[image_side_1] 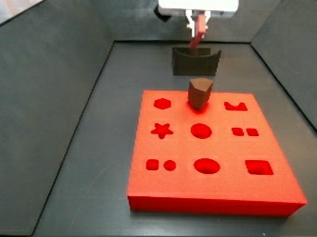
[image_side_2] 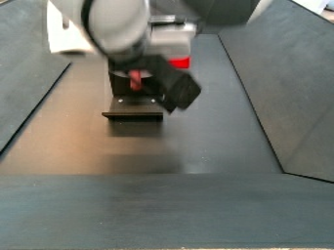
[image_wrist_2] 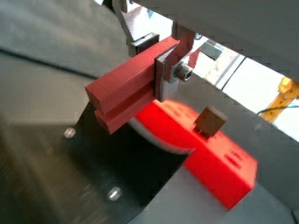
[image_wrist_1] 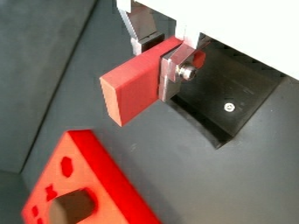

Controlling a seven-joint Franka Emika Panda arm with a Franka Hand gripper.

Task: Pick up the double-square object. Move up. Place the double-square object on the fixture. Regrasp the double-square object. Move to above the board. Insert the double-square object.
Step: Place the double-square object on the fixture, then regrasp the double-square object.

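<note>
My gripper [image_wrist_1: 162, 59] is shut on the double-square object [image_wrist_1: 131, 87], a small red oblong block that sticks out past the silver fingers [image_wrist_1: 176, 72]. The same grip shows in both wrist views, at gripper [image_wrist_2: 156, 61] and block [image_wrist_2: 122, 94]. In a side view the gripper [image_side_1: 196, 24] holds the block [image_side_1: 196, 40] at a slant just above the notch of the dark fixture [image_side_1: 194, 62]; whether they touch I cannot tell. The red board [image_side_1: 210, 148] lies nearer the camera than the fixture. From behind, the arm hides part of the block [image_side_2: 135, 78] and the fixture [image_side_2: 135, 110].
A brown upright peg [image_side_1: 199, 93] with a slanted top stands in the board's far edge, right in front of the fixture, also visible as the peg [image_wrist_2: 211, 121]. Dark sloping walls [image_side_1: 74, 102] enclose the floor on both sides.
</note>
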